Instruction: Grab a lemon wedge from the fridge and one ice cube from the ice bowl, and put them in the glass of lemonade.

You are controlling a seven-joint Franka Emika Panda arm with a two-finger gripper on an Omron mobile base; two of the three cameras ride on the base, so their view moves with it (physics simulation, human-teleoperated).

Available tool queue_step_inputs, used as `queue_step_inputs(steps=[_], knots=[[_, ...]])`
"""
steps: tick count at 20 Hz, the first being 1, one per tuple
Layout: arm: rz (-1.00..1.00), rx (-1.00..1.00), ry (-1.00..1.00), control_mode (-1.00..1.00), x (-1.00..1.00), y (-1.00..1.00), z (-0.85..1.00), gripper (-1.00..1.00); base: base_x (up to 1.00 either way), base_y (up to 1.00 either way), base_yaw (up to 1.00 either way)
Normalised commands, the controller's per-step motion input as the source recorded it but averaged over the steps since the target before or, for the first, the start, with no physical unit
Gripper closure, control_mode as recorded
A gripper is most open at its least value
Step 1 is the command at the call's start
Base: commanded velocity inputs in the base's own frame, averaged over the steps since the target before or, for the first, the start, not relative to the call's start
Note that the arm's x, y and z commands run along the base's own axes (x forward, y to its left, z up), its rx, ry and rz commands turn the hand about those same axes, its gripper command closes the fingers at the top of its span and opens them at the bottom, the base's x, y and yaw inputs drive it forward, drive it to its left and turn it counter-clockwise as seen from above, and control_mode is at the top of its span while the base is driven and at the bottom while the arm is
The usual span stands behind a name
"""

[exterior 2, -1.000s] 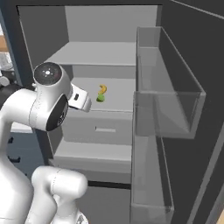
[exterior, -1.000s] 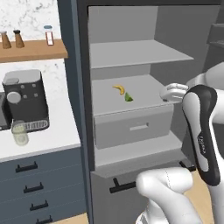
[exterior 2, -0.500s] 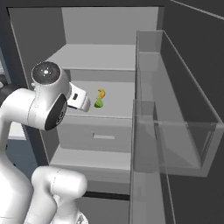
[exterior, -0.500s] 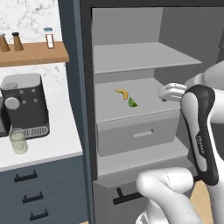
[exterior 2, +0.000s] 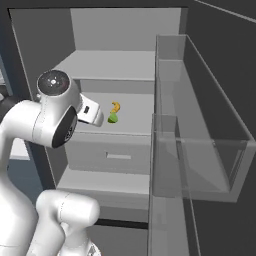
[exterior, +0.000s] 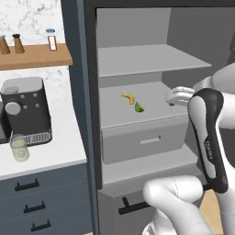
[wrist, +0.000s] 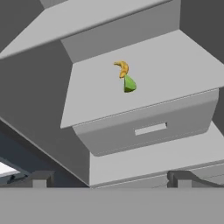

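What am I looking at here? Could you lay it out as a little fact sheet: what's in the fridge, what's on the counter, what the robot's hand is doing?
fridge: door open
lemon wedge: green, on the shelf above the drawer
yellow curved piece: just behind the wedge
gripper: open, holding nothing, short of the shelf
glass of lemonade: on the counter, in front of the coffee machine
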Motion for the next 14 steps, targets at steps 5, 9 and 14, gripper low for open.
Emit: queue_step_inputs(steps=[5,9,14], knots=[[0.0,-0.04,0.01,-1.0,0.65,0.0,-0.11,-1.0,0.0,0.0,0.0],[0.0,-0.05,0.06,-1.0,0.63,0.0,-0.11,-1.0,0.0,0.0,0.0],[0.0,-0.09,0.11,-1.0,0.35,0.0,-0.22,-1.0,0.0,0.0,0.0]])
